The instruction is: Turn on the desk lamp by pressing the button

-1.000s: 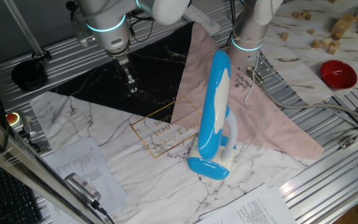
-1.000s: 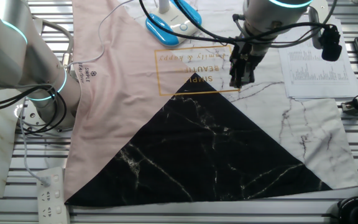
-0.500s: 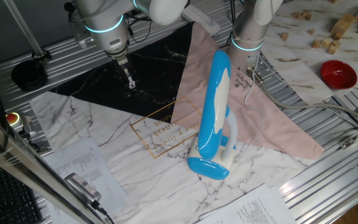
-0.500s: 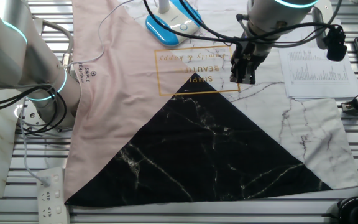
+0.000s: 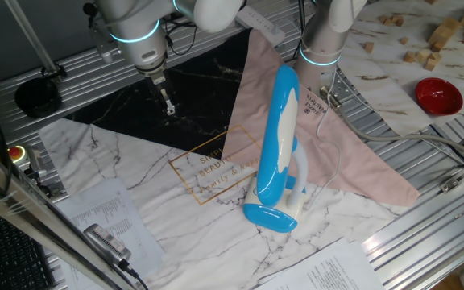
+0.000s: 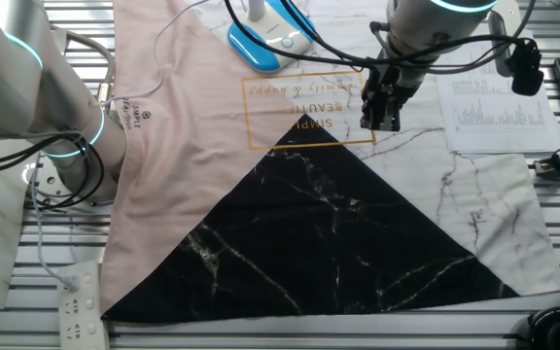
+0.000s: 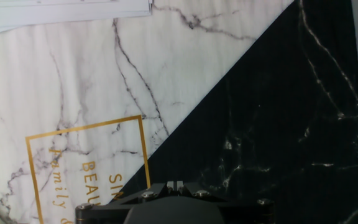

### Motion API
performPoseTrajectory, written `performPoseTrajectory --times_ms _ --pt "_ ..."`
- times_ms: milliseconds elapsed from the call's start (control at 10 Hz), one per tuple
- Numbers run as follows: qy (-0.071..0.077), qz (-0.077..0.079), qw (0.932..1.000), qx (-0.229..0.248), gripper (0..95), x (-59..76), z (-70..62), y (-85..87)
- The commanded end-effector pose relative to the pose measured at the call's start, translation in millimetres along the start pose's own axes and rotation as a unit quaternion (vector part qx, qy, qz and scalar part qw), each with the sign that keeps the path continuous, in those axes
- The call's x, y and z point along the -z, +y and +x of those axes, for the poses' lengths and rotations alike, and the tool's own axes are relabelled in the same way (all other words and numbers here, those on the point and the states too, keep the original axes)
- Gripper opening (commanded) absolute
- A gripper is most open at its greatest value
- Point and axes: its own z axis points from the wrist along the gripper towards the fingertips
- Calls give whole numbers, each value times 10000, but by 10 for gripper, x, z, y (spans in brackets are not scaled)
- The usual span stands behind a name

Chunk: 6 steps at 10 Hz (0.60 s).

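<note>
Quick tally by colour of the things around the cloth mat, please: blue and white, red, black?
Blue and white: 1, the glossy blue and white plastic desk lamp.
Red: 1, the shiny red bowl.
Black: 1, the round black bowl on the rails.
Total: 3.

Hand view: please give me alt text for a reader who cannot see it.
The claw, fingertips pressed together, points down at a mat split diagonally into white marble and black marble. A gold-lined box with gold lettering lies at lower left, and printed paper lies along the top edge.
</note>
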Motion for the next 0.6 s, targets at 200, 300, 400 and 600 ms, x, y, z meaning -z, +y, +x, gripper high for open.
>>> performPoseTrajectory --times_ms 200,300,400,600 --pt "-2 10 10000 -21 0 0 10 -4" --pt "-1 11 10000 -45 0 0 10 -4" --pt "1 11 10000 -55 0 0 10 -4" --pt "1 16 10000 -68 0 0 10 -4"
